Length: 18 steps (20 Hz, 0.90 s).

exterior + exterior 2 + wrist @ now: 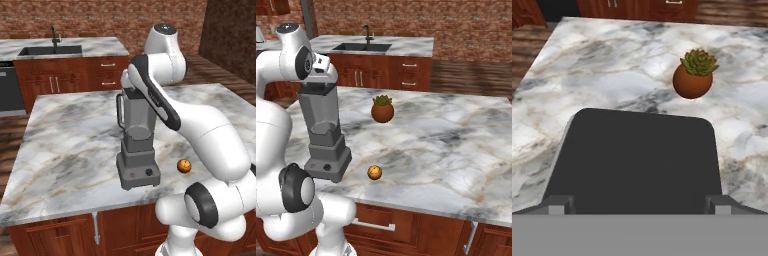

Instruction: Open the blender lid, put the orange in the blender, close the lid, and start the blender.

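We take the blender (136, 145) as our landmark; it stands near the front edge of the marble surface (65, 150), its boxy dark base carrying 1 black knob and a small red mark on the front face. The orange (184, 166) rests on the surface just to the right of the blender's base, apart from it and at about the same depth as the base's front.

Above the base, the tapered grey jar rises with its handle on the left in the left base view. The blender lid (637, 160) sits on top of the jar, a dark squarish cap with rounded corners. In the hand view the claw (637, 204) hangs right over the lid, and its 2 fingertips (559, 204) stand far apart, 1 near each side edge of the lid, so we read the claw as wide; we cannot tell whether the tips touch the lid.

Beyond the blender, a small round brown pot with a green succulent (382, 109) sits on the same surface. Farther behind the blender, a second counter carries a sink (361, 47) with a dark faucet.
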Motion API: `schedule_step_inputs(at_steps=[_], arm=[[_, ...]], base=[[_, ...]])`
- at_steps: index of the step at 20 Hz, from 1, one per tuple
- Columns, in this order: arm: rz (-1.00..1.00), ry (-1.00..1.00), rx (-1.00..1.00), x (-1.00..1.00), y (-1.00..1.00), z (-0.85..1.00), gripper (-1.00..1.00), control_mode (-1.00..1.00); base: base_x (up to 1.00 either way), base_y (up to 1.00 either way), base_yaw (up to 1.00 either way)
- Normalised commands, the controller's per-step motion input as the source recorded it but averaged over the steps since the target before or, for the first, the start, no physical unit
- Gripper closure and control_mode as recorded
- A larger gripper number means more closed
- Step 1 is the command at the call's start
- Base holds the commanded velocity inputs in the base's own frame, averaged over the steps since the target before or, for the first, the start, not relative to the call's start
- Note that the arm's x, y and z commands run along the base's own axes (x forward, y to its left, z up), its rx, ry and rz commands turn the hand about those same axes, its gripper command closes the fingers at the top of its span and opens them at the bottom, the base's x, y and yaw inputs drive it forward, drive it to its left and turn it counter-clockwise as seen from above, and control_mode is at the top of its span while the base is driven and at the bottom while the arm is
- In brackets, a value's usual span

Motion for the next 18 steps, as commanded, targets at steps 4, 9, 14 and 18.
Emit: schedule_step_inputs(at_steps=[4, 9, 14, 18], arm=[[0.0, 0.0, 0.0, 0.2, 0.0, -0.11, -1.0, -1.0], [0.0, 0.03, 0.0, 0.19, 0.07, -0.12, -1.0, -1.0], [0.0, 0.06, 0.0, 0.05, 0.05, -0.27, 1.0, -1.0], [0.0, 0.01, 0.0, 0.0, 0.01, -0.08, 1.0, -1.0]], base=[[0.0, 0.0, 0.0], [0.0, 0.0, 0.0], [0.0, 0.0, 0.0], [0.0, 0.0, 0.0]])
